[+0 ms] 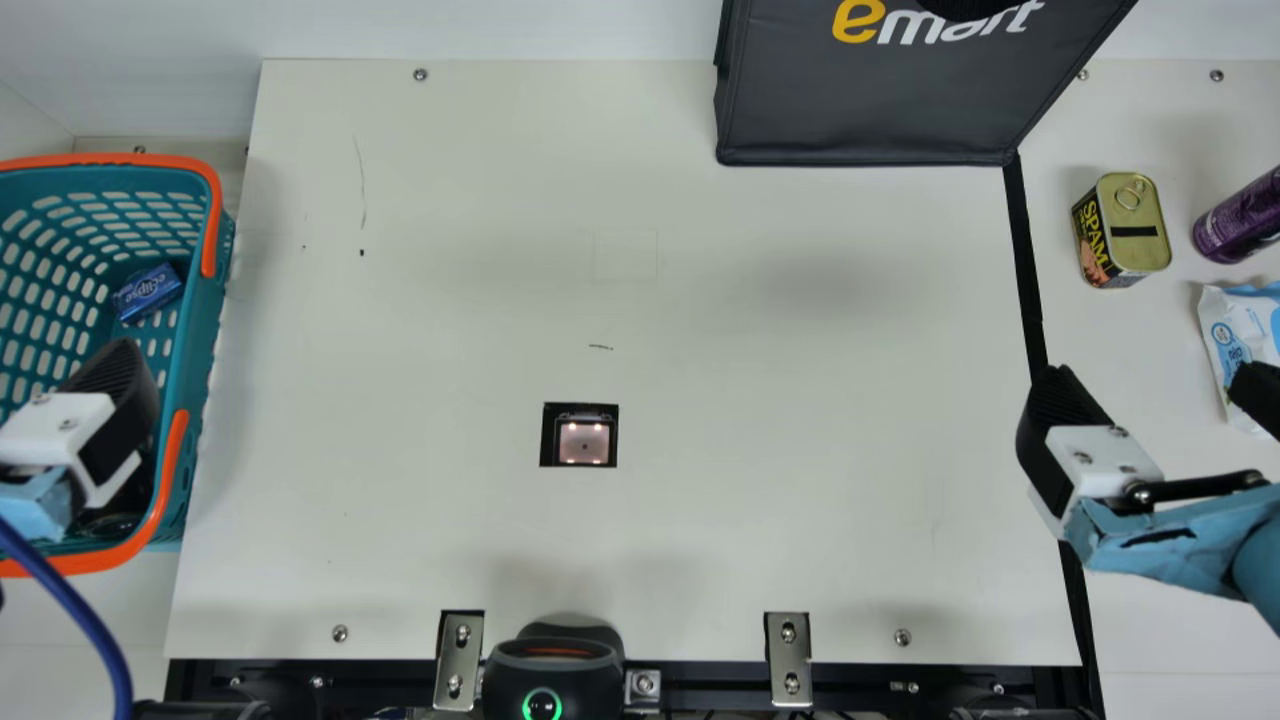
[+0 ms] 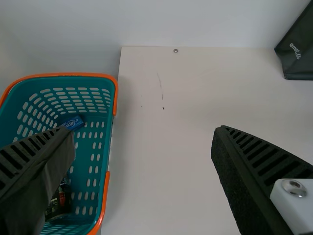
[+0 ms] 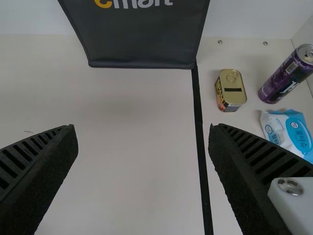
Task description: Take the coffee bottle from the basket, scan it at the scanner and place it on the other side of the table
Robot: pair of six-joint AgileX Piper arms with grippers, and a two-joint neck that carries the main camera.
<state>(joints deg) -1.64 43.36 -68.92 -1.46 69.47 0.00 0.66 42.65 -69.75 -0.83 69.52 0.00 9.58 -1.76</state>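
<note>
Coffee bottle [image 2: 59,201] in the basket [image 1: 205,330], off the counter's [image 1: 750,350] left edge.
The left gripper [image 1: 112,395] hangs above the basket (half hiding the bottle), fingers spread apart; the right gripper [image 1: 1155,380], fingers equally apart, hangs by the counter's right edge.

The right end effector [image 1: 1150,385] has black ribbed fingers [image 1: 1060,410], a white mount [image 1: 1098,462], silver screws [image 1: 1119,432] and pale-blue covering [image 1: 1165,548].

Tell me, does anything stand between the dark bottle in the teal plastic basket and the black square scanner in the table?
Yes, the side wall of the basket; the bottle probably needs lifting over it. Past that, nothing visible blocks the scanner.
</note>
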